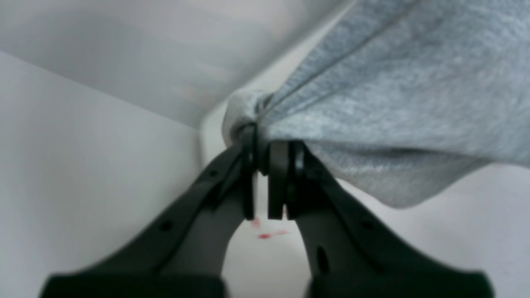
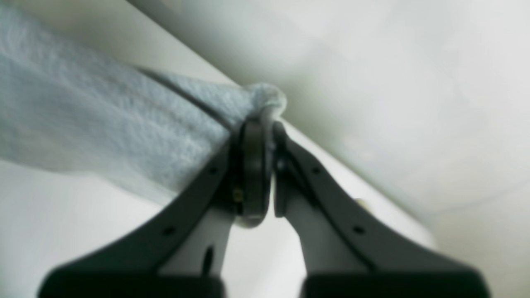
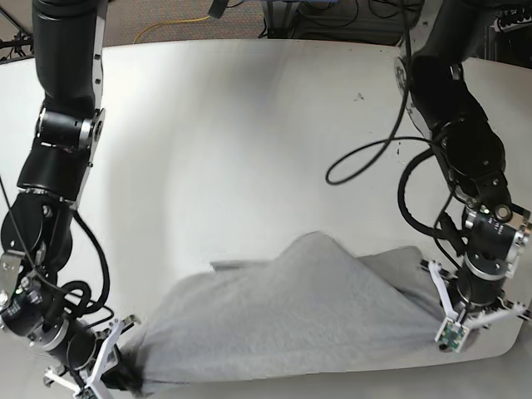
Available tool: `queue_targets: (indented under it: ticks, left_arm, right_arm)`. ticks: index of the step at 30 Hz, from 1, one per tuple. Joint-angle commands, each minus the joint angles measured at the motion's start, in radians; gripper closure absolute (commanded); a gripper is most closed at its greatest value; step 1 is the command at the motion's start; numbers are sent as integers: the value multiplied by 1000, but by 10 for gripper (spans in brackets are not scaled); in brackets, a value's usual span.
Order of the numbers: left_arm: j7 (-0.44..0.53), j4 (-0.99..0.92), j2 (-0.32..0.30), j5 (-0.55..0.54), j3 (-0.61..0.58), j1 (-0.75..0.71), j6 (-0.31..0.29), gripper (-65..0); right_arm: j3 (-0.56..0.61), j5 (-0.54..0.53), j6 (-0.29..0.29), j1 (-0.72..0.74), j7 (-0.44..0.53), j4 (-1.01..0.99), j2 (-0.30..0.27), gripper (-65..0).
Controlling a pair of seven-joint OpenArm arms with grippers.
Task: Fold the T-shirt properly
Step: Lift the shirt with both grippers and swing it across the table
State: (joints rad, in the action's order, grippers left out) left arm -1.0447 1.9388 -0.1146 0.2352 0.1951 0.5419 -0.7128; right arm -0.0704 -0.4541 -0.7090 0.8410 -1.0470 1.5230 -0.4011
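The light grey T-shirt point(image 3: 291, 320) is held up in the air over the near part of the white table point(image 3: 249, 150), bunched and wrinkled, with a hump in its middle. My left gripper point(image 1: 265, 140) is shut on a gathered corner of the T-shirt point(image 1: 393, 103), which spreads up and to the right of it. In the base view this left gripper point(image 3: 432, 322) is at the cloth's right end. My right gripper point(image 2: 265, 126) is shut on another pinched corner of the T-shirt point(image 2: 103, 124), and the right gripper point(image 3: 129, 376) sits at the cloth's left end.
The table's rounded front edge point(image 3: 490, 353) runs well below both grippers. A black cable loop point(image 3: 366, 162) hangs from the arm on the right of the base view. Small red marks point(image 1: 269, 235) lie on the table under the left gripper. Cables point(image 3: 166, 29) lie on the floor behind.
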Motion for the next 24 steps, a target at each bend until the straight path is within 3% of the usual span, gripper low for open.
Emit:
queue_targets:
  ticks: [1,6,10,20,24]
  left_arm:
    - [-1,26,-30,23,5,105,15,0]
    - [-4,44,-53,23,4,162,15,0]
    - [-4,41,-78,22,-23,106,15,0]
    - [2,66,-86,20,-64,-227,15,0]
    - [2,69,-86,20,-64,-397,15,0]
  right_arm:
    - [8,2,11,123,26,17,-38,0]
    - [2,-10,11,169,-6,55,-80,0]
    - [-6,-54,11,96,-22,87,-120,0]
    - [-208,-113,11,-351,-22,235,-126,0]
    - [-308,-113,11,-567,-19,301,-71,0]
